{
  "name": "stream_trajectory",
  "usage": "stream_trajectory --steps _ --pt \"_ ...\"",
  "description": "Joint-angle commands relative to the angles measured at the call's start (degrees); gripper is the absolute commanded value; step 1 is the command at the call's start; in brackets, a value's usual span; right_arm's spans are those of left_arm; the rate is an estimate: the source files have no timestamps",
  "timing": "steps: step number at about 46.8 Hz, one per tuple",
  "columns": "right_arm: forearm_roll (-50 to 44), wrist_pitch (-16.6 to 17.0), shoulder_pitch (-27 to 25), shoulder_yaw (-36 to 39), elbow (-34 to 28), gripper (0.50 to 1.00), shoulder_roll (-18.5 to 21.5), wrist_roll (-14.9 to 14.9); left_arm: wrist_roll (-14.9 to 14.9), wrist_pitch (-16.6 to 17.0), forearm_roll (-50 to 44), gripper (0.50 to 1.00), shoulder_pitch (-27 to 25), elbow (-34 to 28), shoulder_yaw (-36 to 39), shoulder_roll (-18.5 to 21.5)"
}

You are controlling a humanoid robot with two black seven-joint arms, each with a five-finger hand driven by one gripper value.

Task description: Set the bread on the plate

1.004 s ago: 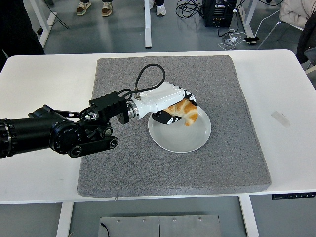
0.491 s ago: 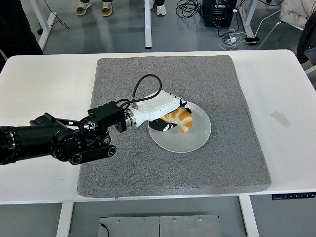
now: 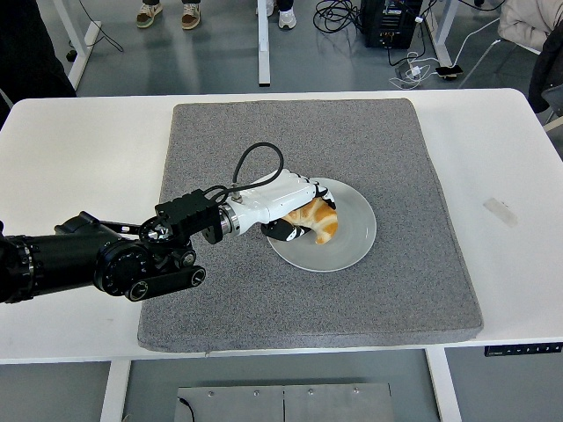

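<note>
Left hand [image 3: 290,204] reaches in over the grey mat [image 3: 220,325] on the white bench [image 3: 70,149], fingers [image 3: 283,232] curled round the bread [image 3: 318,220]. The bread sits on the white plate's [image 3: 352,242] left half, directly under those fingers.

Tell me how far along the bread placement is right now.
Nearly done: the bread is over the plate, apparently resting on it. The left hand is closed around it. Left to do: open the hand and pull the arm clear.
</note>
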Motion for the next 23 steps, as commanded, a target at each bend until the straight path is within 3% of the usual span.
stream_trajectory --steps 1,23 --pt "0.0 0.03 0.0 0.0 0.0 1.0 0.0 0.0 0.0 -0.01 0.01 0.5 0.02 0.08 -0.04 0.0" --pt "0.0 -0.06 0.0 0.0 0.0 1.0 0.0 0.0 0.0 -0.01 0.01 0.5 0.64 0.96 -0.04 -0.96"
